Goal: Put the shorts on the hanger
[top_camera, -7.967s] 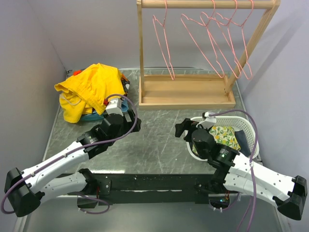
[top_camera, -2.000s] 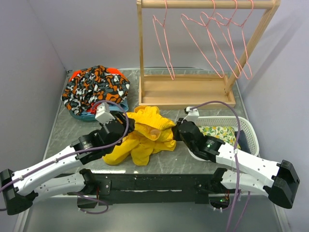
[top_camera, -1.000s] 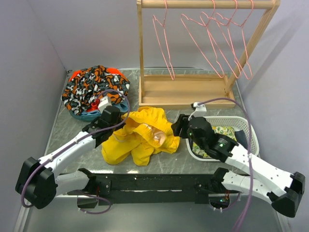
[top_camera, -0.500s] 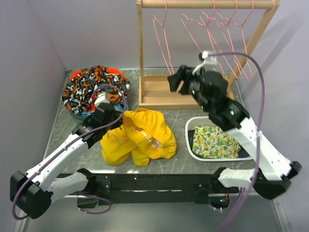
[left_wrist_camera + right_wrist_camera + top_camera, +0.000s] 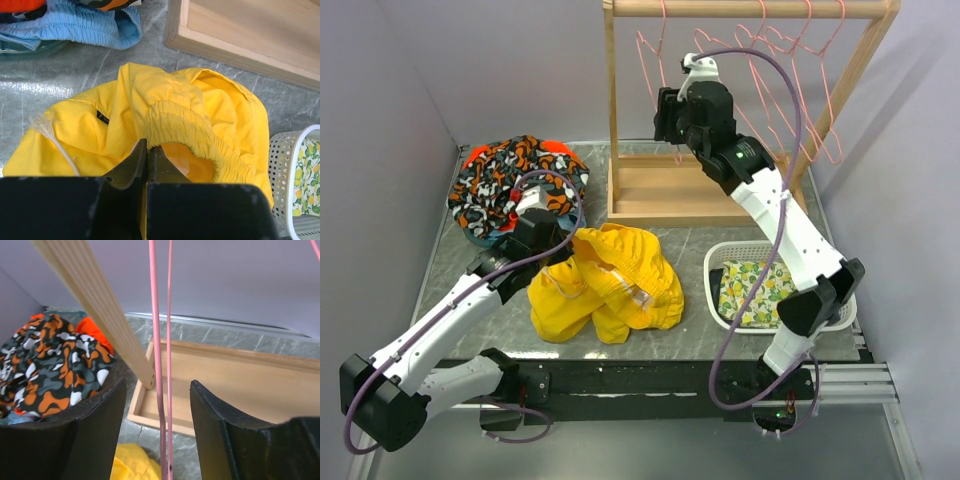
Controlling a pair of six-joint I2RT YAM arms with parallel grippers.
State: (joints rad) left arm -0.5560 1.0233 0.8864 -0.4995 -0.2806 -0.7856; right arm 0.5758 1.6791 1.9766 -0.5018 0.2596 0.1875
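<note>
1. Top view: the shorts (image 5: 610, 285) lie crumpled at lower centre on the grey marbled table (image 5: 650, 235). They are soft, bright yellow and bunched in folds. The left gripper (image 5: 563, 250) is at their upper left edge, raising that edge slightly, probably to keep the waist reachable.
2. Top view: the right gripper (image 5: 665, 118) is raised at upper centre against the leftmost hanger (image 5: 646, 55), a thin pink wire hooked over the rail of the wooden rack (image 5: 705, 190). It looks to be lining up to take the hanger.
3. Top view: a patterned garment (image 5: 515, 180) is heaped at upper left. A white perforated basket (image 5: 842, 300) at lower right holds a lemon-print cloth (image 5: 755, 290).
4. Left wrist: the left gripper (image 5: 146, 157) has its jaws pressed together at the gathered elastic waistband (image 5: 185, 125). It seems to be pinching a thin fold of the shorts (image 5: 125, 110). A pale frayed drawstring (image 5: 52, 135) is at left and a blue ribbed cloth (image 5: 100, 30) at top left.
5. Right wrist: the right gripper (image 5: 157, 390) has its jaws spread to either side of the two wires of the hanger (image 5: 152, 315), clear of them. A smooth wooden post (image 5: 85, 300) slants at left, and a corner of the shorts (image 5: 132, 465) shows at bottom.
</note>
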